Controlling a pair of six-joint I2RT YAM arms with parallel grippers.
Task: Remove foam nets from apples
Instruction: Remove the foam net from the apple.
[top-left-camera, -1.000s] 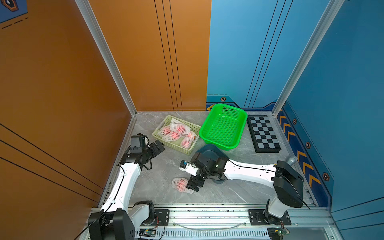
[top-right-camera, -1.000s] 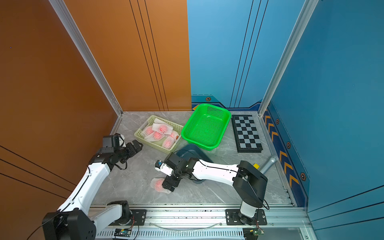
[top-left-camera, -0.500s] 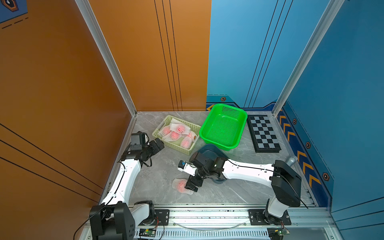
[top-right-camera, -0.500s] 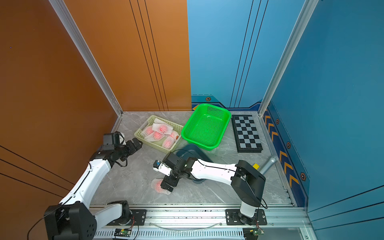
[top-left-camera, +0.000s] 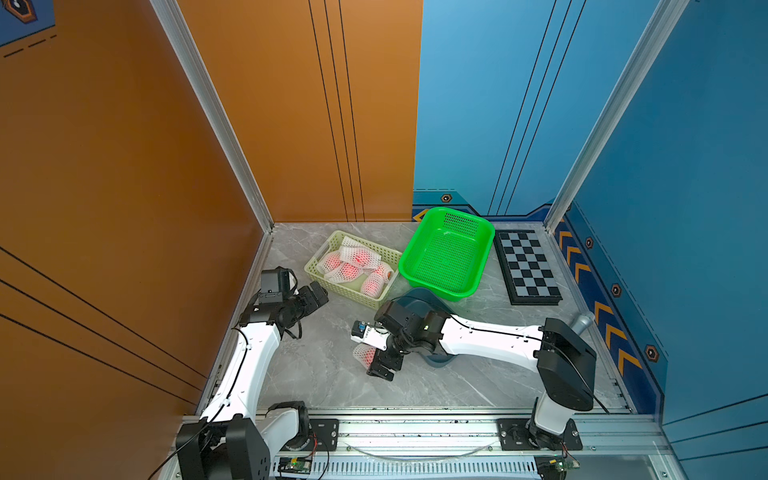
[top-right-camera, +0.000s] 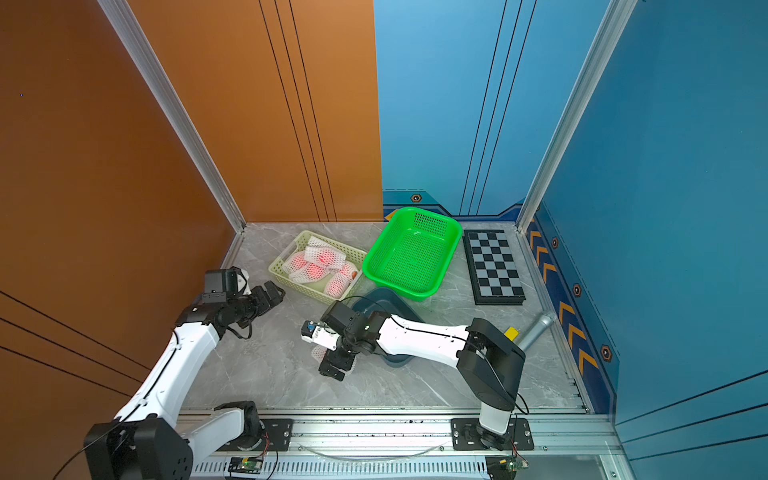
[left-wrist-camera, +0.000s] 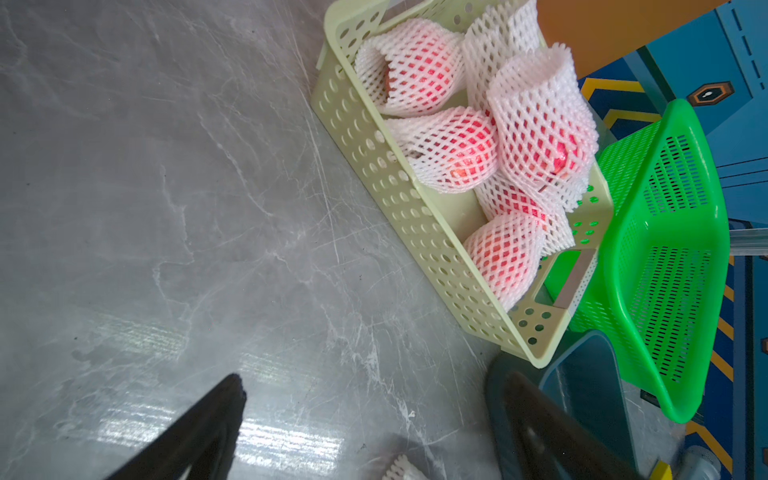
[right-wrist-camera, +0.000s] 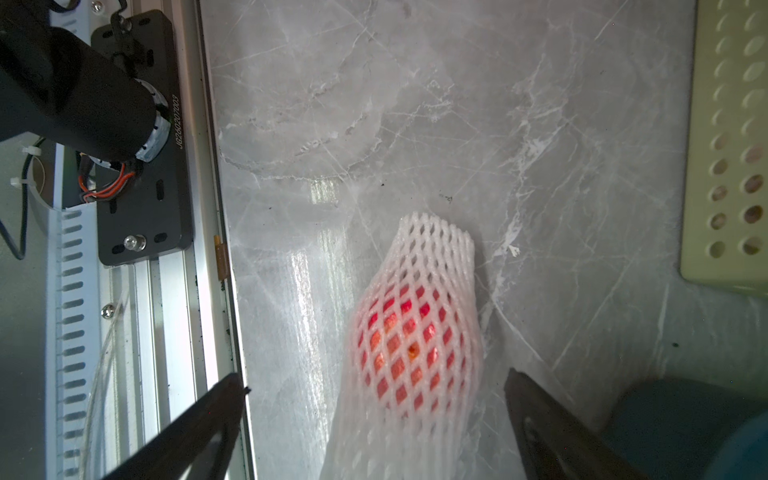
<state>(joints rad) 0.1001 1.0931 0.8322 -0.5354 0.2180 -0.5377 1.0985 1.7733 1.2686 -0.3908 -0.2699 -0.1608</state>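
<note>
Step in hand (judged): securing the single red apple (right-wrist-camera: 409, 347), which sits inside its white diamond-mesh foam net (right-wrist-camera: 434, 245). It lies alone on the grey marble tabletop (right-wrist-camera: 415, 104), well apart from the pale yellow perforated plastic basket (top-left-camera: 318, 275). The other netted apples (left-wrist-camera: 453, 149) are heaped in that basket.

Right gripper (right-wrist-camera: 376, 380): jaws spread fully, one on each side of the netted apple. The wrist view shows a gap on both sides. Nothing is held or touched.

Left gripper (left-wrist-camera: 374, 380): jaws equally wide and empty, over bare tabletop just beside the basket's long wall.

Notes for doing the step well:
- The sleeve runs past the fruit into a slack, empty collar. That collar is probably the place to pinch for pulling.
- The bulge over the fruit is the place to hold for anchoring.
- One hand should anchor and the other strip, so the left arm likely needs to come across.
- Close squarely across the widest part of the apple. It is round and on smooth stone, so an off-centre squeeze would probably roll it away.
- The foam is soft and may slide on the apple's skin, so grip firmly.
</note>
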